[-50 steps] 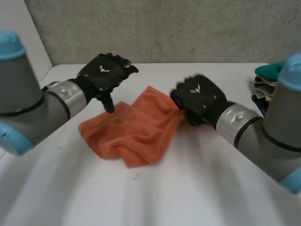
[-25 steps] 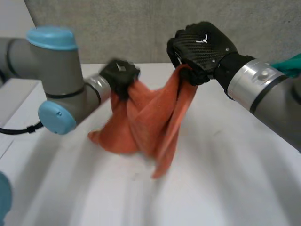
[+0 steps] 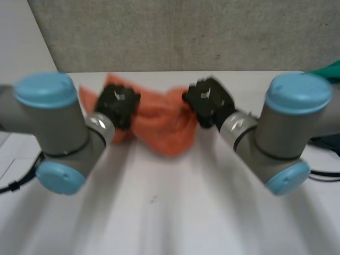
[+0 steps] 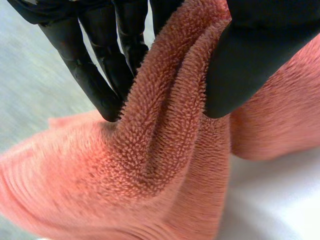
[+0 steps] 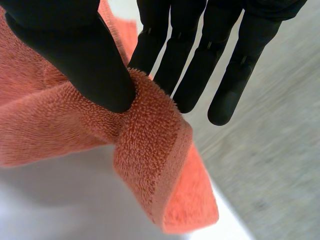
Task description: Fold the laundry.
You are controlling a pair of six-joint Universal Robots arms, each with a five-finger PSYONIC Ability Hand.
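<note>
An orange terry towel (image 3: 164, 119) hangs stretched between my two hands over the far part of the white table (image 3: 170, 212), sagging in the middle. My left hand (image 3: 118, 103) holds its left end and my right hand (image 3: 208, 101) its right end. In the left wrist view a thick fold of the towel (image 4: 165, 150) is pinched between thumb (image 4: 260, 55) and fingers (image 4: 95, 65). In the right wrist view the thumb (image 5: 70, 50) presses the towel's hemmed edge (image 5: 150, 155) against the fingers (image 5: 200, 60), and a corner hangs below the grip.
A teal cloth (image 3: 330, 69) lies on a pile at the table's right edge. A grey wall (image 3: 175, 32) closes off the far side just behind the towel. Both arms reach in from the near corners.
The left hand closed on the crumpled towel. Both hands then lifted it off the table, carried it toward the far side and pulled it out between them.
</note>
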